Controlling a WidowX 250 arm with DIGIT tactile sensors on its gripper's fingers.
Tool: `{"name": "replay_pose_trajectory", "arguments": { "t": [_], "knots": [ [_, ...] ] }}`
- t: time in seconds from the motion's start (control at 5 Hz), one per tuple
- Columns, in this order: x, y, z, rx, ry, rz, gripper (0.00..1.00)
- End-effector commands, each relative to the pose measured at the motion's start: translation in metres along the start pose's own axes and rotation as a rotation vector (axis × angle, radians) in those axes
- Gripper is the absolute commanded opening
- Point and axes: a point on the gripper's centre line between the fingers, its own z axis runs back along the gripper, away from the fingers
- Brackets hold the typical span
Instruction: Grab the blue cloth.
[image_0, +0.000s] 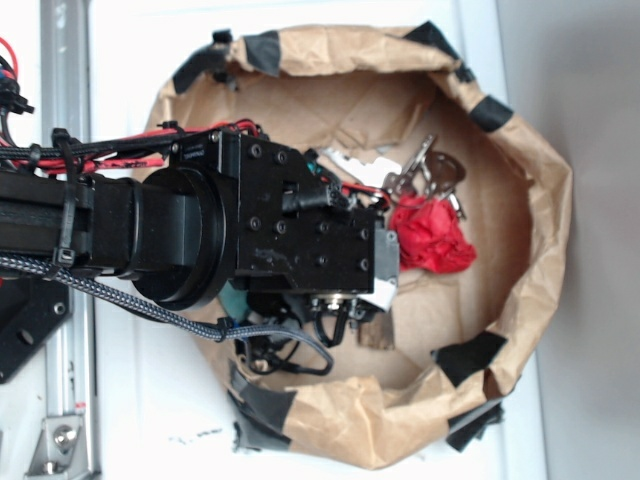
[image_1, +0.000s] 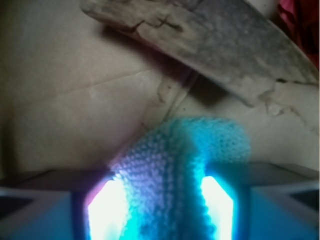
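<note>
Inside a brown paper bag (image_0: 540, 200) with its rim rolled down and patched with black tape, a black robot arm reaches in from the left. Its gripper (image_1: 161, 210) is closed on the blue cloth (image_1: 185, 165): the wrist view shows a fuzzy teal fold pinched between 2 glowing fingers (image_1: 107, 212), rising just beyond the fingertips over the bag floor.

From the exterior view the cloth is almost wholly hidden under the arm; only a sliver of teal shows below the wrist at the left. That view also shows a red cloth (image_0: 432, 235) to the right of the gripper, with metal keys (image_0: 425, 175) just beyond it. The wrist view alone shows the grip itself; it also shows a pale weathered strip (image_1: 215, 40) lying across the far floor and a red edge at the top right corner.

Likely risks: only 1 fold seems held, so the cloth could slip out during lifting. Whether the fingers also caught bag paper beneath cannot be told; if so, the bag would drag upward.
</note>
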Motion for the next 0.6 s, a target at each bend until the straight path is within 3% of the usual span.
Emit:
{"name": "replay_pose_trajectory", "arguments": {
  "t": [0.0, 0.2, 0.4],
  "knots": [
    [-0.003, 0.016, 0.042, 0.064, -0.023, -0.005, 0.0],
    [-0.008, 0.044, 0.094, 0.116, -0.113, 0.053, 0.0],
    [-0.008, 0.055, 0.146, 0.154, -0.115, 0.11, 0.0]
  ]
}}
